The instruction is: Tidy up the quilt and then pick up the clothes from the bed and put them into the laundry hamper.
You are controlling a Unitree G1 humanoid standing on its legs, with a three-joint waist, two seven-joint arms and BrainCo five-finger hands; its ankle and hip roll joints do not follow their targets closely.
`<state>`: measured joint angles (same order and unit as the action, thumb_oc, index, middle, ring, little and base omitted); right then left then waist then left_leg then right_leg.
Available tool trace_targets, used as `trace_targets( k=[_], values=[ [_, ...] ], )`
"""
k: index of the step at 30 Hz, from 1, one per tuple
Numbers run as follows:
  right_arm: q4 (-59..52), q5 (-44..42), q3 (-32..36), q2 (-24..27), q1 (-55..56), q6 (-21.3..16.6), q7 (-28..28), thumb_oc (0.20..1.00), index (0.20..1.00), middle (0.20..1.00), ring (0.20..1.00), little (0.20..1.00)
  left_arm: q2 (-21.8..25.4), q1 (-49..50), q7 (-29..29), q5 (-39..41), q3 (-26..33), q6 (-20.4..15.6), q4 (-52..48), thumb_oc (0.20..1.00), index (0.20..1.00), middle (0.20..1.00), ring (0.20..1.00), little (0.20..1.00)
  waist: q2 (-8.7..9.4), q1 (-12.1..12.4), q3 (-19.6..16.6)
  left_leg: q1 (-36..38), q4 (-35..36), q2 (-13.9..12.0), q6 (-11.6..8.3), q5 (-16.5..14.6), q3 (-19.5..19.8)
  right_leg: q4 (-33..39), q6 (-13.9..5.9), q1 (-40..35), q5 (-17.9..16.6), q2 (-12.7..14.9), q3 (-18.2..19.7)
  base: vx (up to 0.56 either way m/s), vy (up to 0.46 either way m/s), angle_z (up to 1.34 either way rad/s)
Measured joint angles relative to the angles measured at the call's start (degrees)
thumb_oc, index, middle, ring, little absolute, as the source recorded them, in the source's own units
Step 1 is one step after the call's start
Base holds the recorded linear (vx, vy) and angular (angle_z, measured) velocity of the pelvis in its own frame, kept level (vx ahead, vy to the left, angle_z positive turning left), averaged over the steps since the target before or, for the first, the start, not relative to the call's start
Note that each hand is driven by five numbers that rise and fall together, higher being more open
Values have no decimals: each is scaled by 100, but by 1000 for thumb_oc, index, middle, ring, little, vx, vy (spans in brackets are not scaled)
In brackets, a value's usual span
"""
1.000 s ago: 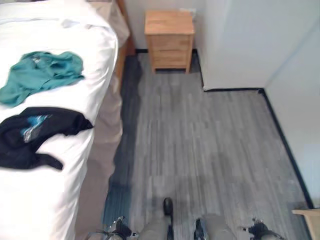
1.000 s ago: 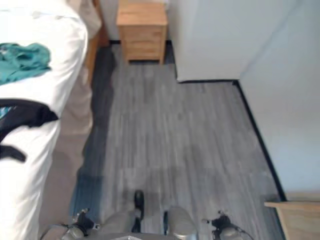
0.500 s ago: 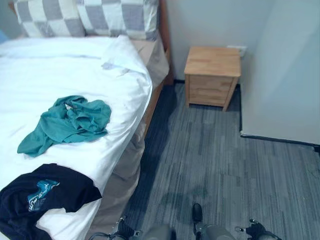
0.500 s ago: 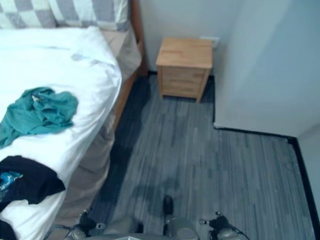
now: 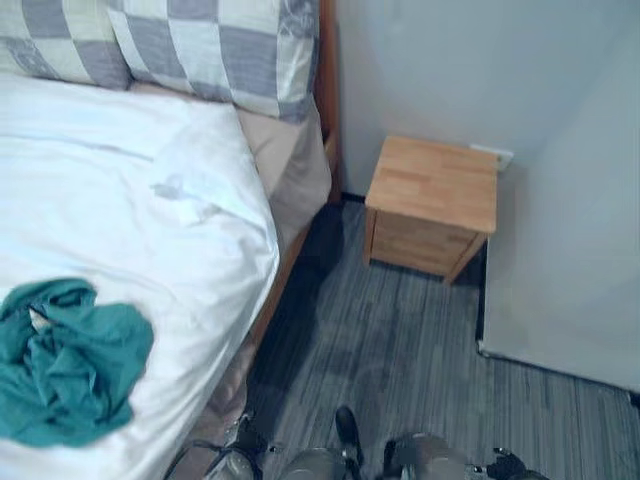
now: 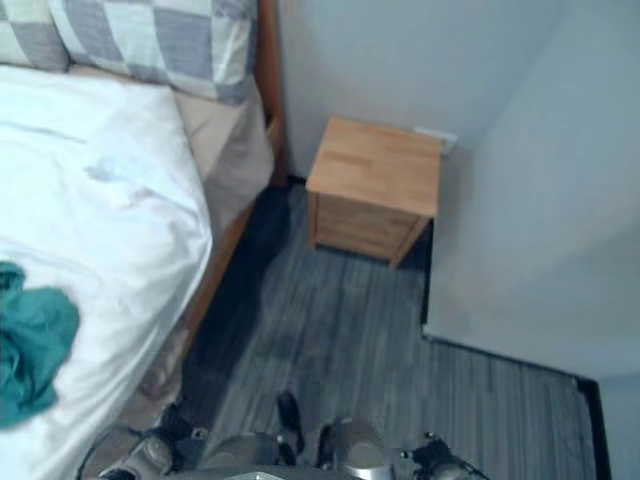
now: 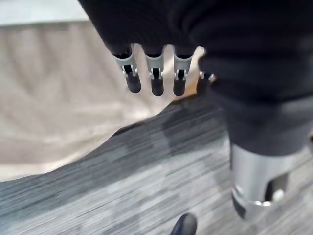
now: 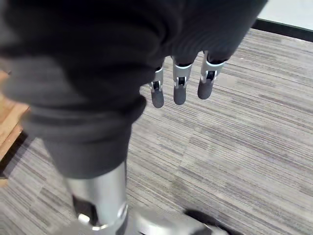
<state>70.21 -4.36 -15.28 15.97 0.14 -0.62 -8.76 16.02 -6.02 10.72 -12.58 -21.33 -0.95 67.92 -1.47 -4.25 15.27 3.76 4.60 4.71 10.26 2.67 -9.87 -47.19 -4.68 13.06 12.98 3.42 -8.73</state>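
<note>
A white quilt covers the bed, with a turned-back, wrinkled corner near the pillows. A crumpled teal garment lies on the quilt close to the bed's near edge. My left hand hangs low beside the bed, fingers straight and holding nothing, with the beige bed skirt behind it. My right hand hangs over the grey floor, fingers straight and holding nothing. Both hands are well below and apart from the garment.
Two grey-and-white checked pillows lean at the head of the bed. A wooden nightstand stands in the corner beside the bed. A pale wall panel juts out on the right. Grey striped floor runs between bed and wall.
The camera has swung toward the head of the bed: pillows and nightstand now sit larger and nearer the middle, and the black garment has passed out of the picture. Both hands still hang.
</note>
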Motion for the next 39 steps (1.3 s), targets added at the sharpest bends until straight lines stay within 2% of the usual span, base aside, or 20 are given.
trace_targets(
  k=[2,3,4,5,6,8,13,15,16,19,20,22,24,25,26,28,29,31,36,39],
  values=[
    [-23,-1,-41,-28,-33,35,10,1000,1000,1000,1000,1000,54,-82,23,4,-14,12,-79,1000,1000,1000,1000,1000,-21,11,26,210,0,-48,-112,-79,247,602,-37,410,-28,144,278,394,-347,115],
    [-56,-2,-87,-15,-101,26,5,1000,1000,1000,1000,1000,68,-199,57,7,47,7,-10,1000,1000,1000,1000,1000,-113,-32,38,268,-2,-240,-379,-235,897,2925,-44,277,-213,-132,1061,208,-202,121],
    [-55,-2,-78,-29,-151,25,8,1000,1000,1000,1000,1000,104,-242,62,8,40,0,-2,1000,1000,1000,1000,1000,-16,1,44,326,-4,-206,-430,-280,904,3426,-10,304,-529,-50,1114,292,-299,182],
    [-70,-6,-65,-22,-163,17,-8,1000,1000,1000,1000,1000,105,-222,73,7,120,-19,-64,1000,1000,1000,1000,1000,19,-27,20,373,-28,-319,-666,-543,1418,4108,-87,318,-987,-235,1944,198,-236,161],
    [-69,-7,-63,-36,-154,31,1,1000,1000,1000,1000,1000,153,-241,68,7,45,-22,-38,1000,1000,1000,1000,1000,123,-46,16,429,-44,-302,-723,-636,1601,4385,-100,255,-1122,-181,2203,240,-345,175],
    [76,-3,-48,-4,-267,84,3,1000,1000,1000,1000,1000,178,-54,68,8,1,-37,-40,1000,1000,1000,1000,1000,195,73,31,643,-246,-515,-1080,-919,1689,4010,-17,137,-1972,-287,1966,292,-470,130],
    [20,-6,129,106,-447,41,-51,1000,1000,1000,1000,1000,130,288,61,22,55,-46,-45,1000,1000,1000,1000,1000,267,118,40,457,-796,-927,-1452,-897,1588,4511,655,-787,-1882,-313,829,103,-227,108],
    [-6,-10,158,213,-359,50,-107,1000,1000,1000,1000,1000,104,184,66,21,62,-44,-52,1000,1000,1000,1000,1000,345,-77,49,216,-795,-1068,-1593,-845,1040,4998,723,-1179,-1964,-171,273,-42,-67,148],
    [-105,-15,189,349,-360,63,-150,1000,1000,1000,1000,1000,64,168,70,14,99,-29,-61,1000,1000,1000,1000,1000,337,-87,41,140,-689,-1244,-1646,-801,111,5183,718,-1332,-1975,-137,-14,-51,-49,99],
    [-873,-31,452,681,-410,98,-276,1000,1000,1000,1000,1000,64,341,64,-7,335,4,-274,1000,1000,1000,1000,1000,277,-101,37,-69,-726,-1423,-1699,-688,-1063,5187,632,-1413,-1878,-87,-585,-40,-3,94],
    [-1269,-25,499,866,-181,24,-336,1000,1000,1000,1000,1000,45,395,80,-9,373,7,-444,1000,1000,1000,1000,1000,259,-294,9,-81,-666,-1485,-1662,-639,-1462,5186,580,-1482,-1809,-88,-759,64,71,108],
    [-2312,185,643,1502,-116,58,-378,1000,1000,1000,1000,1000,64,661,58,-128,431,-28,-688,1000,1000,1000,1000,1000,132,-174,-52,-61,-443,-1312,-1510,-608,-1257,5074,406,-1512,-1695,-122,-993,32,62,67],
    [-3103,459,1057,2188,-19,-56,-375,1000,1000,1000,1000,1000,95,776,37,-224,421,-28,-765,1000,1000,1000,1000,1000,-8,-254,-58,-8,-349,-1239,-1195,-496,-1075,3859,70,-1073,-1432,81,-971,-69,71,50],
    [-3165,510,1146,2475,-51,-90,-462,1000,1000,1000,1000,1000,158,869,38,-225,449,-23,-772,1000,1000,1000,1000,1000,84,-298,-45,-18,-335,-1204,-1171,-416,-1056,3382,-12,-884,-1378,205,-877,-83,57,54],
    [-3452,702,1041,2980,-190,-77,-484,1000,1000,1000,1000,1000,328,961,50,-256,412,-65,-854,1000,1000,1000,1000,1000,71,-312,4,27,-330,-1098,-1072,-289,-1000,2322,-292,-342,-1111,466,-474,-41,-39,47],
    [-3704,907,1270,3232,-336,-166,-625,1000,1000,1000,1000,1000,666,1123,68,-382,443,-29,-819,1000,1000,1000,1000,1000,462,-261,9,-144,-338,-850,-948,-285,-787,1877,-334,276,-996,622,218,-12,-112,53],
    [-4035,972,1281,3351,-292,-165,-653,1000,1000,1000,1000,1000,826,1083,66,-399,483,-22,-805,1000,1000,1000,1000,1000,611,-318,45,-270,-333,-794,-957,-170,-668,2408,-281,361,-964,484,789,32,-125,73],
    [-4340,1120,1381,3542,-185,-226,-705,1000,1000,1000,1000,1000,859,897,56,-405,572,-32,-670,1000,1000,1000,1000,1000,640,-348,86,-473,-245,-711,-971,12,-206,3796,-257,169,-1004,317,1394,24,-178,105],
    [-4353,1120,1194,3914,-1229,-243,-774,1000,1000,1000,1000,1000,1094,553,78,-395,506,-121,-971,1000,1000,1000,1000,1000,703,-141,297,-686,-293,-377,-991,-49,299,5015,-346,-51,-1378,658,1513,7,-258,80],
    [-4423,1117,813,4407,-2327,-299,-791,1000,1000,1000,1000,1000,1078,598,93,-329,483,-173,-1404,1000,1000,1000,1000,1000,423,-11,622,-913,-355,-482,-1081,-86,286,5179,-356,37,-2034,628,1374,-6,-201,32]
  ],
)
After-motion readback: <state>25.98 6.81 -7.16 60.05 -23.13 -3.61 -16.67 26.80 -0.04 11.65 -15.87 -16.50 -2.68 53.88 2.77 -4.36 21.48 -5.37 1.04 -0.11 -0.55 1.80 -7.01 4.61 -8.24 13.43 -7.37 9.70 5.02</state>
